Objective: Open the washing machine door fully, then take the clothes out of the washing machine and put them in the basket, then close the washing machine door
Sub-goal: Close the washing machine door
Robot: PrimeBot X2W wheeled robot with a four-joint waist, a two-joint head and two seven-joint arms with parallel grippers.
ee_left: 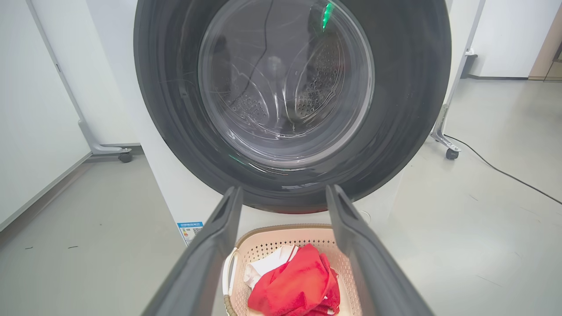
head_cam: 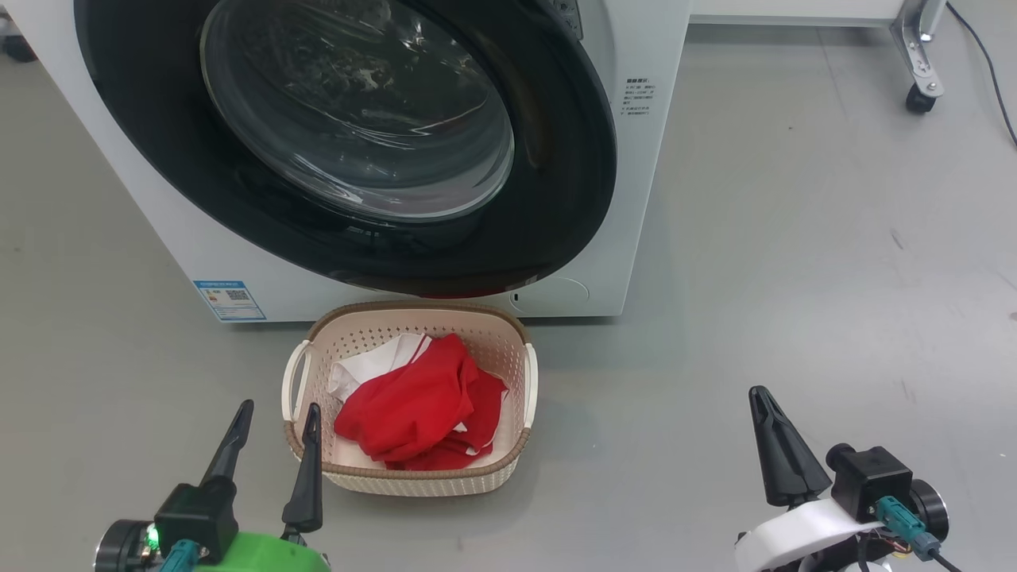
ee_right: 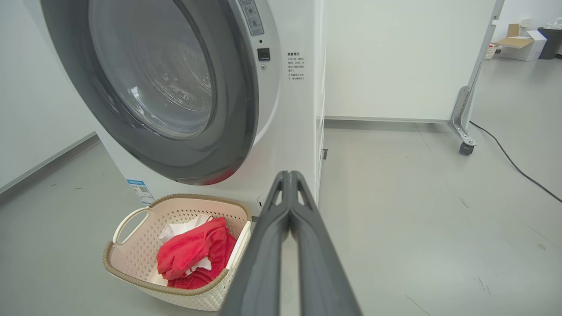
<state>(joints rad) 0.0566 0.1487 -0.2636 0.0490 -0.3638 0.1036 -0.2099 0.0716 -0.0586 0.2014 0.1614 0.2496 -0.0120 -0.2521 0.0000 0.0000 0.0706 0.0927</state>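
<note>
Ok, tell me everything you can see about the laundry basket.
The basket is a small cream plastic tub, rounded-rectangular, with perforated walls, a brown woven-look rim and a cream loop handle on two opposite sides. It stands upright on the grey floor close before the washing machine. Red clothes and a white cloth lie heaped inside.

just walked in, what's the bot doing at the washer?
Nothing is held right now. The red and white clothes lie in the basket in front of the washing machine, and the washing machine door is ajar. The left end effector is open and the right end effector shut, both empty, either side of the basket.
</note>
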